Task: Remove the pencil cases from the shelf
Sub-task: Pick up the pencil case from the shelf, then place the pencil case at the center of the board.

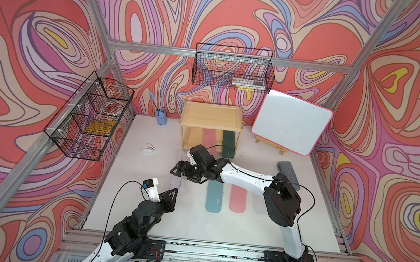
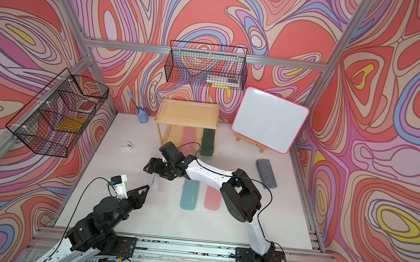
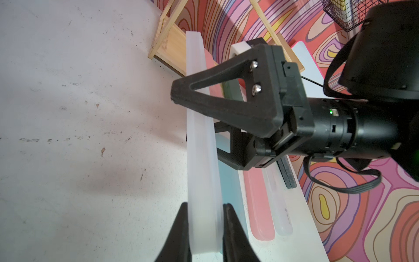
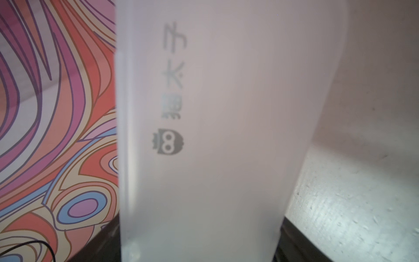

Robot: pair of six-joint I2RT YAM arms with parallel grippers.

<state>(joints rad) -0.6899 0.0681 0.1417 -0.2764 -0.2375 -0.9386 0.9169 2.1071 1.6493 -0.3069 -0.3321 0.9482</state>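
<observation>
Whitish pencil case [image 3: 200,147]: on edge, centre frame, one end clamped in the left tool [image 3: 205,205].
Right tool [image 1: 178,172]: jaws wide, straddling the same case; grip unclear.
Shelf [image 1: 211,116], upper centre: rear pink case [image 1: 211,137] and dark green case [image 1: 228,144] on the lower tier.
Surface [image 1: 156,233], lower centre: teal case [image 1: 214,197], front pink case [image 1: 238,199].

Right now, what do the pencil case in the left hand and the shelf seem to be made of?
Whitish pencil case: probably frosted plastic, matt and smooth; it looks milky and light glows through it. Shelf: light unpainted wood, perhaps bamboo or pine, smooth finish; pale tan colour with faint grain lines.
</observation>
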